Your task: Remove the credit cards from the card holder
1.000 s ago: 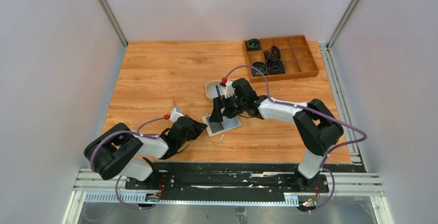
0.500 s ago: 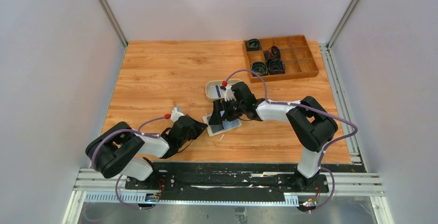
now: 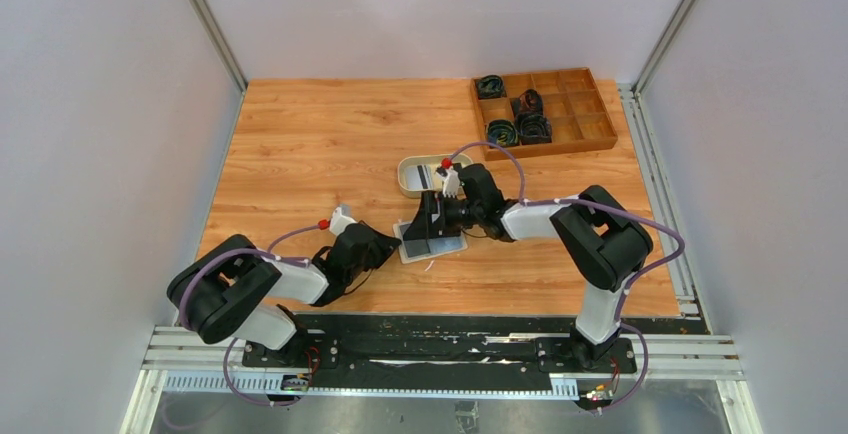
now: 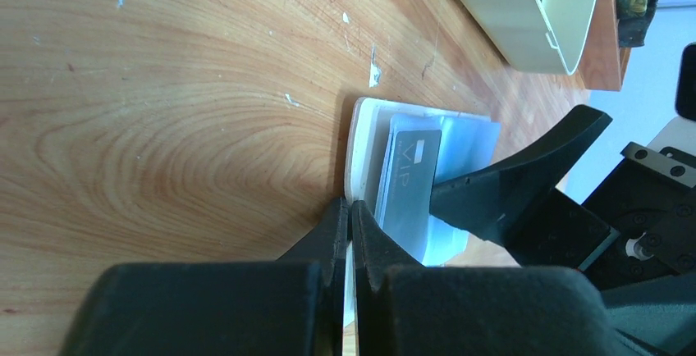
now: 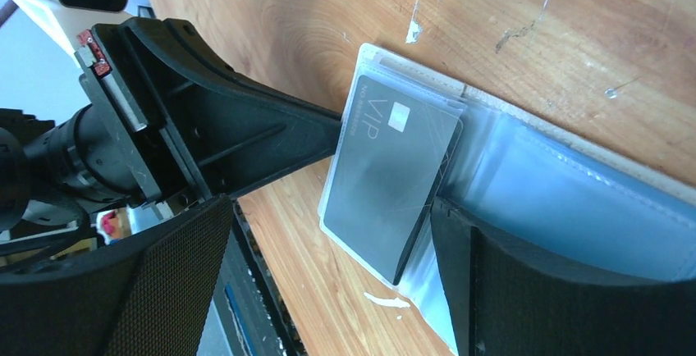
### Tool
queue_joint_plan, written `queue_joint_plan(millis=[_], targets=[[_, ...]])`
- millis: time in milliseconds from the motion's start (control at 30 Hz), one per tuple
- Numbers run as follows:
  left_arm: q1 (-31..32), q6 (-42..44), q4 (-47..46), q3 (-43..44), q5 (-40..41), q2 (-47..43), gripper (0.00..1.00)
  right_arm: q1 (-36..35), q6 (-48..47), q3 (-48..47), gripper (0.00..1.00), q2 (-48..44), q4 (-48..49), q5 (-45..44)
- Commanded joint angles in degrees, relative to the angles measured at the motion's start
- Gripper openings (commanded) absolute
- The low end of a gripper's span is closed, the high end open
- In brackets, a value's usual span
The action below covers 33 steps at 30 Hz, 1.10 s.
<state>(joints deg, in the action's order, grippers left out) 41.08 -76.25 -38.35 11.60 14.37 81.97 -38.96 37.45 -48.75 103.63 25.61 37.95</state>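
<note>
The card holder (image 3: 436, 246) lies open on the table, cream outside and pale blue-grey inside (image 5: 574, 200). A dark grey credit card (image 5: 390, 167) marked VIP lies on its left half and also shows in the left wrist view (image 4: 408, 177). My left gripper (image 3: 398, 246) is shut on the card holder's left edge (image 4: 359, 139), its jaws pinching the rim (image 4: 349, 208). My right gripper (image 3: 428, 229) is open just above the card holder, and the card sits between its fingers (image 5: 332, 216). One finger (image 5: 492, 274) is at the card's right edge.
An oval beige tray (image 3: 409, 183) stands just behind the card holder with a light striped card in it, and it also shows in the left wrist view (image 4: 525, 28). A brown wooden compartment box (image 3: 598, 140) with dark coiled items is at the back right.
My right arm has swung its wrist nearer and lower, uncovering the oval tray, with its open fingers still over the card holder. My left gripper has kept its hold.
</note>
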Motion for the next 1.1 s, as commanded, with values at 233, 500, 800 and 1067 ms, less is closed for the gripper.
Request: queue_joint_plan(millis=[233,500,800,1067], targets=[[-0.12,1.88,1.74,0.51,-0.31,1.24,0.0,0.19,10.16,5.35,0.91,1.39,14.68,11.89],[-0.12,2.07,1.88,0.62,-0.55,1.49,0.0,0.8,14.64,9.07,0.88,2.5,26.37,13.77],[-0.12,2.16,1.94,0.47,-0.77,1.52,0.0,0.69,13.87,7.91,0.86,4.31,24.58,11.27],[-0.12,2.75,3.06,0.73,-0.17,0.7,0.0,1.1,12.25,7.27,0.83,3.03,20.96,9.91]])
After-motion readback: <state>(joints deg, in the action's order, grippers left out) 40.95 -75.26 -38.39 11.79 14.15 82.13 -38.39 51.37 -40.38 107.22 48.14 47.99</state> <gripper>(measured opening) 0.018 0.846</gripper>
